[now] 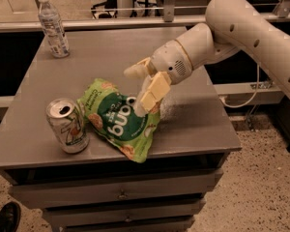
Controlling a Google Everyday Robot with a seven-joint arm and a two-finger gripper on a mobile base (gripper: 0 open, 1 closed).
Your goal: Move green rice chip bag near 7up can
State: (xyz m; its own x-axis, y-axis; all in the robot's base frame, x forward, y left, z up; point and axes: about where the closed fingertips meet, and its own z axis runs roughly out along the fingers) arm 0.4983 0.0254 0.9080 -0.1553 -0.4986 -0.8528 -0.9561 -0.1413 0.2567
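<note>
The green rice chip bag (120, 123) lies flat near the table's front edge, its lower corner hanging slightly over the edge. The 7up can (67, 125) stands upright just left of it, almost touching the bag's left side. My gripper (135, 91) hovers over the bag's upper right corner, with its fingers spread apart. The lower finger (152, 92) points down at the bag's top edge; I cannot tell whether it touches. The upper finger (134, 71) is clear of the bag.
A clear plastic bottle (53, 25) with a white cap stands at the table's back left corner. The grey table (111, 52) has drawers below its front edge. A rail runs behind it. A dark shoe (7, 216) is on the floor at the lower left.
</note>
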